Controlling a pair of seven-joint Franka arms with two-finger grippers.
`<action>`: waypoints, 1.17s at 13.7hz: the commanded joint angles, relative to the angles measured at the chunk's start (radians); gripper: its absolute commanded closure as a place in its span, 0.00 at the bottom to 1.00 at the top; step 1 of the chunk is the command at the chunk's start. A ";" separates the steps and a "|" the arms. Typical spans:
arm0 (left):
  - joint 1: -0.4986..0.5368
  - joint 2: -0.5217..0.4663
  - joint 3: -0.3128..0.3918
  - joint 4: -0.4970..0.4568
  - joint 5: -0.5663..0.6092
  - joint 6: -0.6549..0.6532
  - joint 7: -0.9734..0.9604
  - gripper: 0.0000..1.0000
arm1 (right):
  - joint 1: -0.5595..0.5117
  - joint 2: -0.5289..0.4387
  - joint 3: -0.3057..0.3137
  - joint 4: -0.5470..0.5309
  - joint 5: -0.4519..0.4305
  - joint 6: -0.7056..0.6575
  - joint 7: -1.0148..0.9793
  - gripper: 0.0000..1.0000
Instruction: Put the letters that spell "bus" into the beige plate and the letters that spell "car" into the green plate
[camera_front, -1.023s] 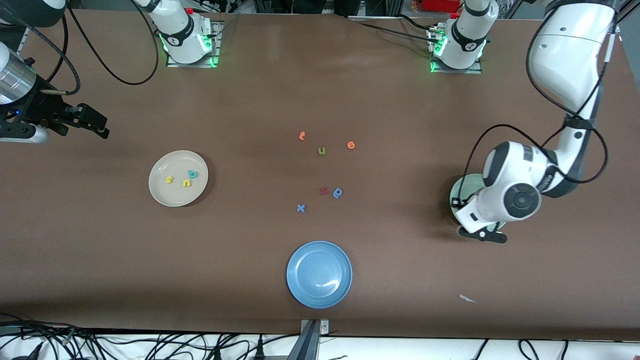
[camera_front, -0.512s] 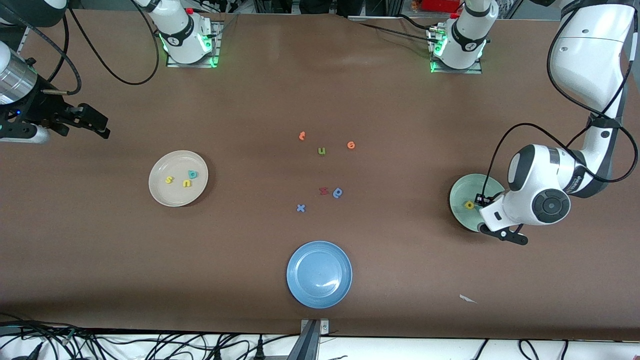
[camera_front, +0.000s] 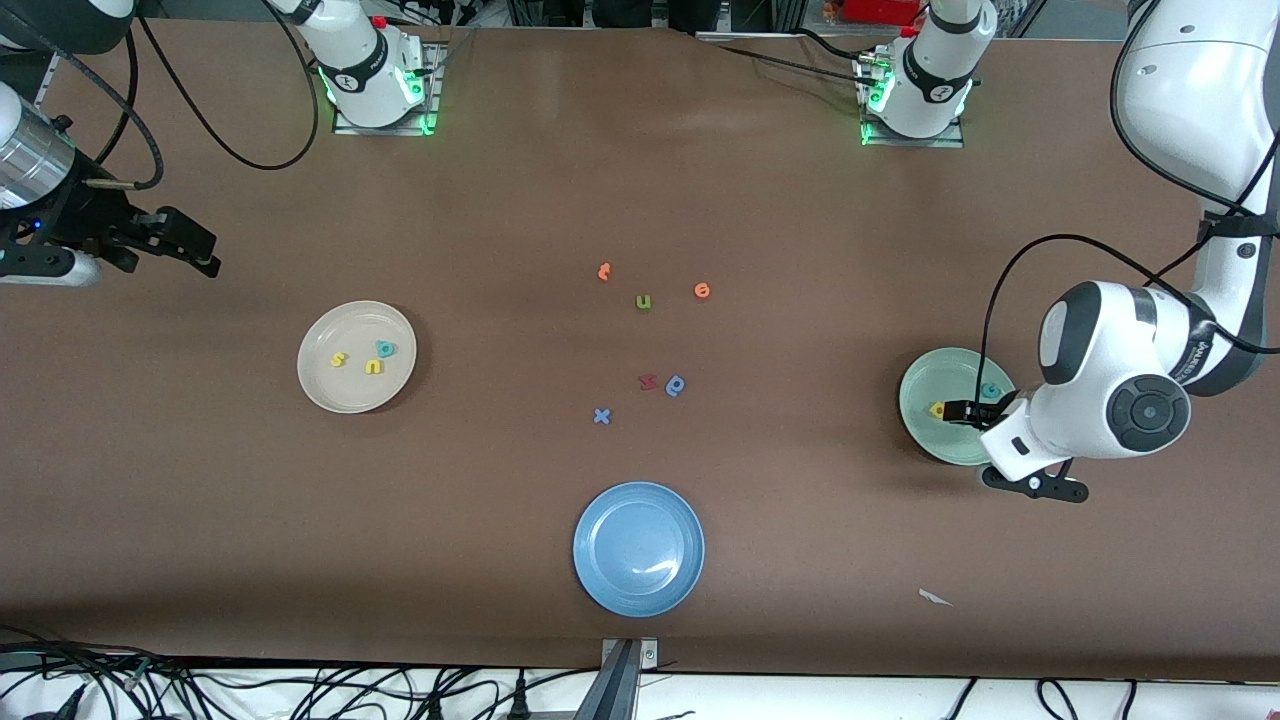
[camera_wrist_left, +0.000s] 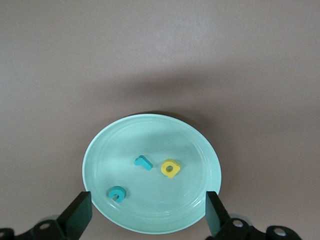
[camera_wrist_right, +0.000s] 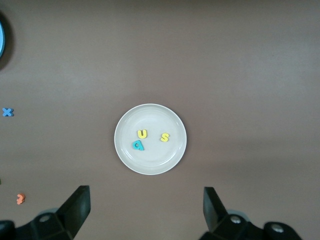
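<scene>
The green plate lies toward the left arm's end of the table. In it rest a teal "c", a teal "r" and a yellow "a". My left gripper hovers open over the plate's edge and holds nothing. The beige plate lies toward the right arm's end. It holds a yellow "s", a yellow "u" and a teal "b". My right gripper waits open, high over the table.
Loose letters lie mid-table: two orange ones, an olive "u", a dark red one, a blue looped one and a blue "x". A blue plate sits nearer the camera. A paper scrap lies near the front edge.
The left gripper opened and the left arm drew back toward its end of the table, uncovering the green plate and its letters. The right arm has not moved.
</scene>
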 joint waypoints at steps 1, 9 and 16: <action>0.014 -0.077 0.004 -0.011 -0.029 -0.042 -0.010 0.00 | -0.005 -0.003 0.005 -0.001 0.005 0.001 -0.023 0.00; -0.155 -0.501 0.276 -0.224 -0.195 -0.123 0.102 0.00 | -0.007 -0.003 0.001 0.002 0.004 -0.016 -0.029 0.00; -0.158 -0.650 0.277 -0.280 -0.193 -0.127 0.122 0.00 | -0.007 -0.005 0.005 0.002 0.002 -0.016 -0.026 0.00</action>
